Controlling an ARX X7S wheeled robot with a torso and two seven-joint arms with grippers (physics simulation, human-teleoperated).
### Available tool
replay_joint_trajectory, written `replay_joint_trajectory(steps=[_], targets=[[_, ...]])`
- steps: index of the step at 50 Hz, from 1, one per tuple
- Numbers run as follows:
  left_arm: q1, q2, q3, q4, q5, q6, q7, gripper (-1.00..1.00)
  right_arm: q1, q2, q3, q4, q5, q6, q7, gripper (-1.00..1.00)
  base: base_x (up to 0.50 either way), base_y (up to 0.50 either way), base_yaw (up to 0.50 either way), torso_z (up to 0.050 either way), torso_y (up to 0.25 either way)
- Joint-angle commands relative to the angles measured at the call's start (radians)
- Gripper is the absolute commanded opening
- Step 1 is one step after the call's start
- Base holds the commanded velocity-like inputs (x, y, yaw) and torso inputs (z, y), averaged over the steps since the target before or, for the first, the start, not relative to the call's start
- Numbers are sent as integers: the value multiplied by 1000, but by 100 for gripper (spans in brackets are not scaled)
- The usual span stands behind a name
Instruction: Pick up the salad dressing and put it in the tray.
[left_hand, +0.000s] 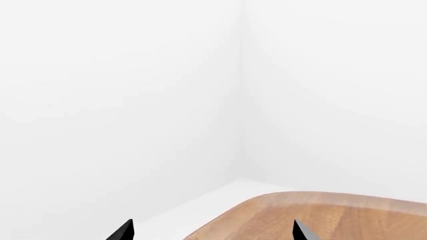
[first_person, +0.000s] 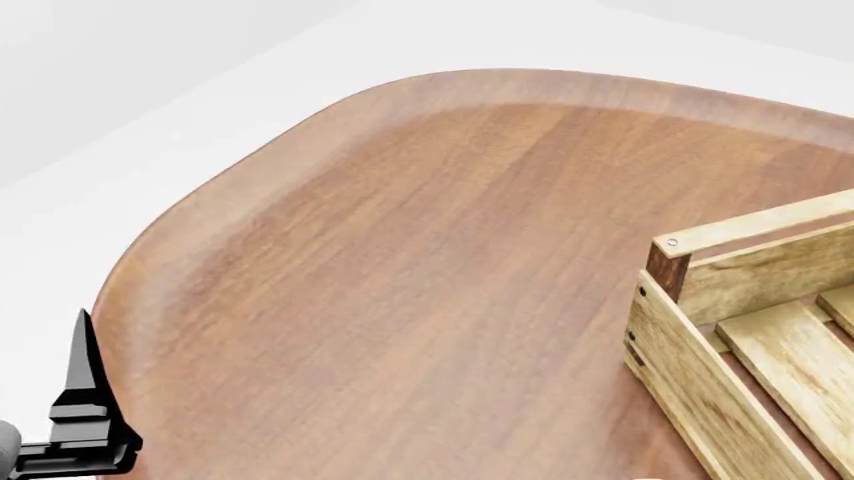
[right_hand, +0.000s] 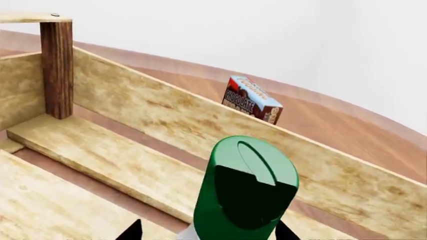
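Observation:
The salad dressing (right_hand: 247, 190) is a bottle with a dark green cap and a pale body. It sits between the black fingertips of my right gripper (right_hand: 207, 234), which is shut on it and holds it inside the tray (right_hand: 153, 115), above the slatted floor. The tray is a light-wood crate with a dark brown corner post; its near corner also shows in the head view (first_person: 694, 300). My left gripper (left_hand: 213, 232) is open and empty over the wooden table edge; in the head view it is at the bottom left (first_person: 83, 420), far from the tray.
A chocolate-cookie box (right_hand: 252, 100) stands on the table just beyond the tray's far wall. The round-cornered wooden table (first_person: 400, 250) ends at a white floor and white walls (left_hand: 133, 100).

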Motion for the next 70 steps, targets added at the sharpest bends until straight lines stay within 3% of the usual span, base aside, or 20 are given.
replay_joint_trajectory(steps=[1, 15, 24, 44, 58, 70], targets=[[-3, -3, 3, 1, -1, -1, -2, 100, 1, -1, 5, 2, -10, 4, -5, 100, 0, 0, 0, 0, 0], [-7, -7, 4, 8, -4, -6, -5, 100, -1, 4, 2, -34, -20, 14, 1, 100, 0, 0, 0, 0, 0], [-9, -9, 7, 11, -5, -8, -8, 100, -188, 10, 54, -596, 38, 337, 2, 100, 0, 0, 0, 0, 0], [-3, -12, 7, 13, -9, -2, -13, 100, -362, 46, 80, -1282, 89, 632, -18, 100, 0, 0, 0, 0, 0], [7, -20, -29, 40, -24, 69, -5, 100, -447, 72, 98, -1749, 131, 777, -32, 100, 0, 0, 0, 0, 0], [27, 8, -119, 57, -76, 205, -19, 100, -565, 46, 139, -2012, 153, 737, -28, 100, 0, 0, 0, 0, 0]])
